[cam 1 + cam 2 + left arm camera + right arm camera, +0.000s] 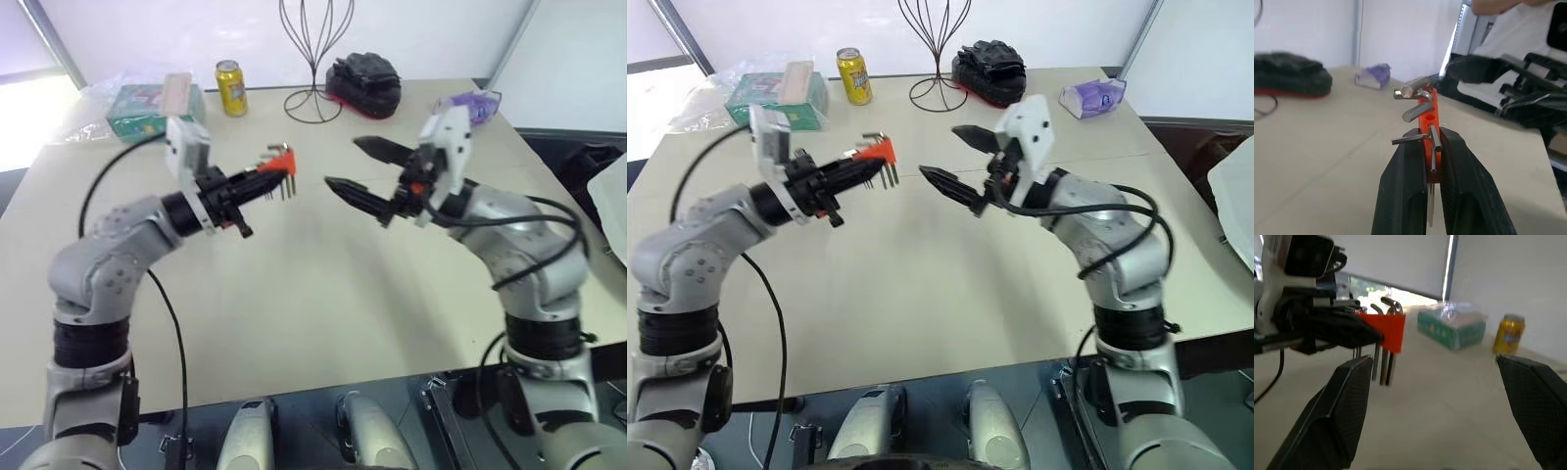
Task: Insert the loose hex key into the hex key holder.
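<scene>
The left end effector (257,186) is clamped on the hex key holder (281,161), an orange-red block held above the table (313,294) with its grey keys hanging down from it. In the left wrist view the block (1427,115) sits squeezed between the two black fingers (1400,191), with several key ends sticking out at different angles. One thin grey rod lies along the block beside the fingers — possibly the loose hex key, though it is hard to tell apart from the other keys in the block.

The right end effector (358,176) is spread wide and grips nothing. Its two fingers point toward the holder from the right, near it but apart from it, with bare table between them. In the right wrist view the fingers (1347,416) stand far from each other, and the holder (1385,332) with its hanging keys shows just beyond the nearer one.

Along the far edge of the table stand a yellow can (231,87), a green box (147,103) in clear wrapping, a black wire stand (315,59), a dark bundle (364,80) on something red, and a purple packet (477,101) — all well apart from both arms.
</scene>
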### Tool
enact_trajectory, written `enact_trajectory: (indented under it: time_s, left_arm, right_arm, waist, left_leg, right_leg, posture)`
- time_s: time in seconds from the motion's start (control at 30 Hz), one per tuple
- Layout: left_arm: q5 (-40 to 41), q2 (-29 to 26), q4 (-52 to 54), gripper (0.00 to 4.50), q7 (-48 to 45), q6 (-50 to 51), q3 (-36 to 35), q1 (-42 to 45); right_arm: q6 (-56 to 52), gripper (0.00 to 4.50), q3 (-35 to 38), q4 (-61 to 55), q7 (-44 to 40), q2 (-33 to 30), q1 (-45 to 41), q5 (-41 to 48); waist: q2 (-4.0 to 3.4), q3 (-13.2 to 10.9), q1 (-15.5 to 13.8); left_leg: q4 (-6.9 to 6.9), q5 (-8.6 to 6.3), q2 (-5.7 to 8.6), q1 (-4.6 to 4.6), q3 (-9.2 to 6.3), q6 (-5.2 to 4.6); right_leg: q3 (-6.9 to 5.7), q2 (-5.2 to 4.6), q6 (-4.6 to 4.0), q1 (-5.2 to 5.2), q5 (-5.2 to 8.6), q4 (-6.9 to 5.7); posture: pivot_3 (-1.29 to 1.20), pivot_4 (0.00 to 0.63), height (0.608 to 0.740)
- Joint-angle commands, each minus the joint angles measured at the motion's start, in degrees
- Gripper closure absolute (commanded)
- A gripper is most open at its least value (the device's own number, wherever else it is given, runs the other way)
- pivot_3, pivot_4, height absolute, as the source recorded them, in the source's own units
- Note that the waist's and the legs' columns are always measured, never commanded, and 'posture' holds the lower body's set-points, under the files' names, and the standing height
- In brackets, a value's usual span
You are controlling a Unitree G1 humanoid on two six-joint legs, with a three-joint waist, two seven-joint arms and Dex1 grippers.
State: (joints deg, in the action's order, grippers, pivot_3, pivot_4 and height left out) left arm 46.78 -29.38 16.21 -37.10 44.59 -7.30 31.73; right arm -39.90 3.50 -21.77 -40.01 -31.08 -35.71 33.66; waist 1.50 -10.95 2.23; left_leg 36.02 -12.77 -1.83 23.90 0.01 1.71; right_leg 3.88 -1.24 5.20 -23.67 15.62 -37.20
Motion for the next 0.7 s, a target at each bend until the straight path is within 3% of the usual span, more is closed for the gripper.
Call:
enact_trajectory:
  time_s: [0.03, 0.27, 0.5, 0.67, 0.7]
  left_arm:
    - [-0.3, 3.8, -1.3, 4.5, 0.6, 0.4, 3.2, -2.2]
    - [-4.6, 10.9, -7.9, 4.5, -1.8, -1.3, 11.9, -5.9]
    - [-7.6, 16.3, -15.2, 4.5, -0.6, -2.0, 12.8, -5.9]
    - [-12.2, 16.9, -19.1, 4.5, 0.8, -3.3, 13.0, -6.6]
    - [-12.8, 16.6, -19.8, 4.07, 1.1, -3.1, 12.8, -6.7]
  right_arm:
    - [-3.6, 0.34, 4.6, -5.1, -3.2, -6.5, 1.6, 4.4]
    - [-6.1, 0.34, 7.3, -8.0, -1.7, -11.4, 4.4, 5.8]
    - [-6.9, 0.34, 7.4, -11.1, 1.3, -11.3, 6.3, 6.5]
    - [-6.4, 0.34, 6.9, -11.8, 2.7, -11.1, 7.0, 6.3]
    - [-6.1, 0.29, 6.6, -11.6, 2.8, -10.9, 6.9, 6.0]
  waist:
    - [0.01, 0.0, -0.1]
    - [0.01, 0.0, 0.1]
    - [0.01, 0.0, -0.1]
    - [0.01, 0.0, 0.0]
    - [0.01, 0.0, 0.0]
  left_leg:
    - [0.01, 0.0, 0.0, 0.0, 0.0, 0.0]
    - [0.08, 0.0, -0.01, 0.04, -0.03, -0.01]
    - [0.11, 0.0, 0.0, 0.08, -0.05, -0.01]
    - [0.11, 0.0, 0.0, 0.09, -0.07, -0.01]
    - [0.11, 0.0, 0.0, 0.09, -0.07, -0.01]
  right_leg:
    - [0.0, 0.0, 0.0, 0.01, 0.0, 0.0]
    - [0.02, 0.15, -0.01, -0.02, 0.01, 0.01]
    - [0.02, 0.16, 0.0, -0.04, 0.0, 0.01]
    - [0.02, 0.18, 0.0, -0.05, 0.0, 0.01]
    - [0.02, 0.18, 0.0, -0.05, 0.0, 0.01]
  posture:
    - [0.0, 0.15, 0.74]
    - [0.0, 0.15, 0.74]
    - [0.0, 0.15, 0.74]
    - [0.0, 0.15, 0.74]
    - [0.0, 0.15, 0.74]
